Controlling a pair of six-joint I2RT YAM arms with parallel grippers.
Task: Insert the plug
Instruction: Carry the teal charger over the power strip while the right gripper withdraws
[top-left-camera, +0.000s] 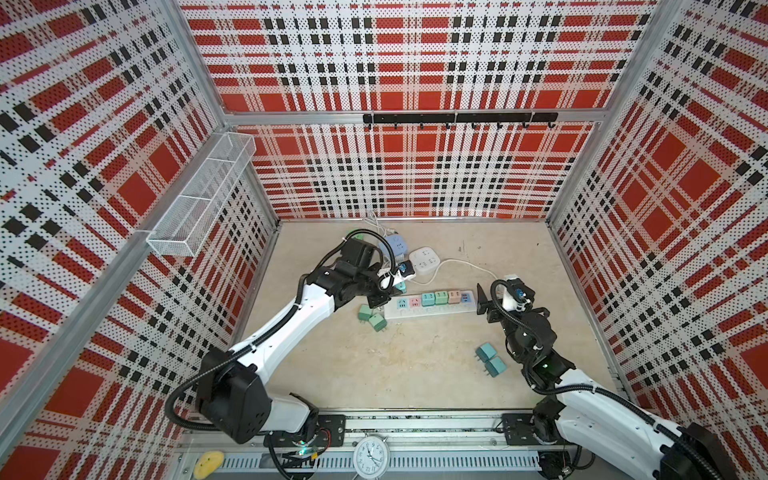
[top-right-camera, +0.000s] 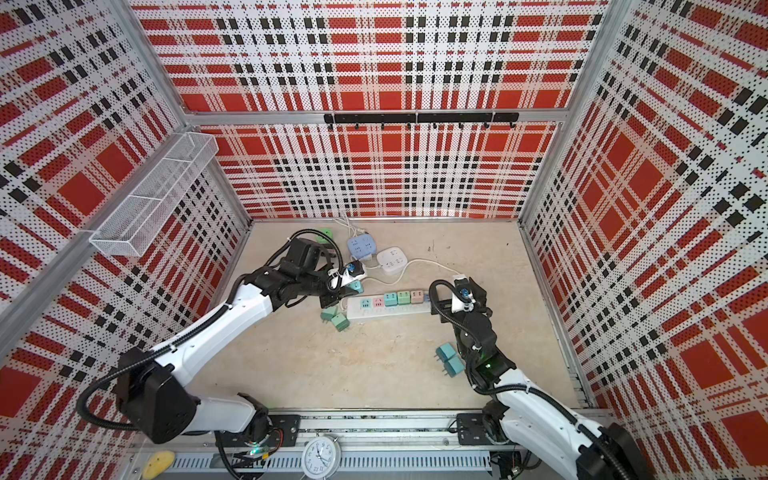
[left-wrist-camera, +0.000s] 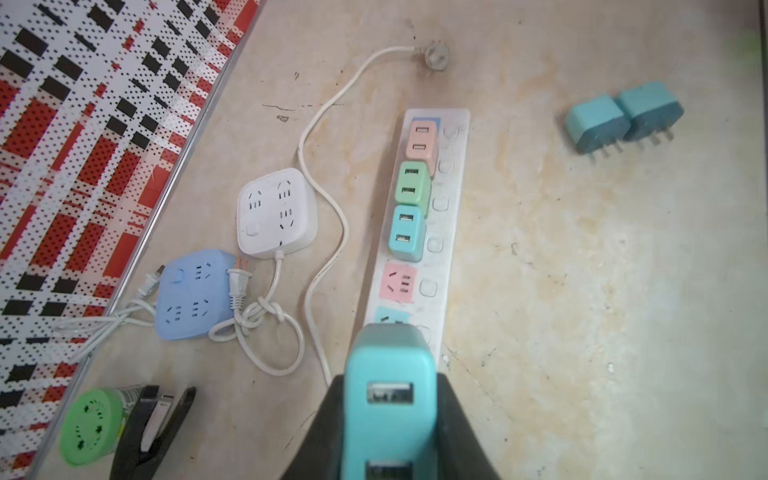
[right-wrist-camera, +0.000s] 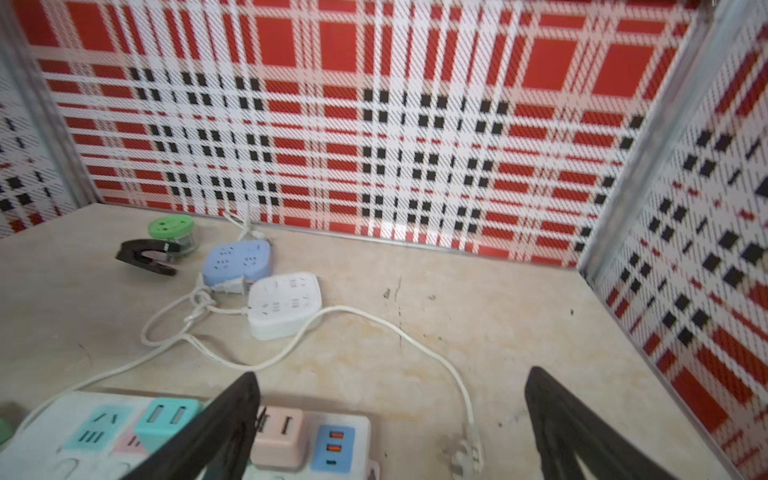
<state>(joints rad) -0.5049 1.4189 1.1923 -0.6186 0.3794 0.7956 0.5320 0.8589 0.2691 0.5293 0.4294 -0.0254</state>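
**Teal USB plug** (left-wrist-camera: 386, 357): a rounded block with two ports in its face, clenched in the left gripper (left-wrist-camera: 388, 388) over the end of the white power strip (left-wrist-camera: 451, 232) nearer the left edge of the bench (top-left-camera: 415, 374). Along the strip come a bare pink socket (left-wrist-camera: 398, 282), then a seated teal charger (left-wrist-camera: 406, 232), green charger (left-wrist-camera: 411, 183) and pink charger (left-wrist-camera: 422, 141). The right gripper (right-wrist-camera: 392, 374) is spread wide above the strip's other end. A white socket cube (left-wrist-camera: 276, 212) and a blue socket cube (left-wrist-camera: 193, 291) lie toward the back edge, and two loose plugs (left-wrist-camera: 623, 118) lie toward the right edge.

Plaid walls (top-left-camera: 415, 62) (perforated), beige floor (top-left-camera: 415, 365)
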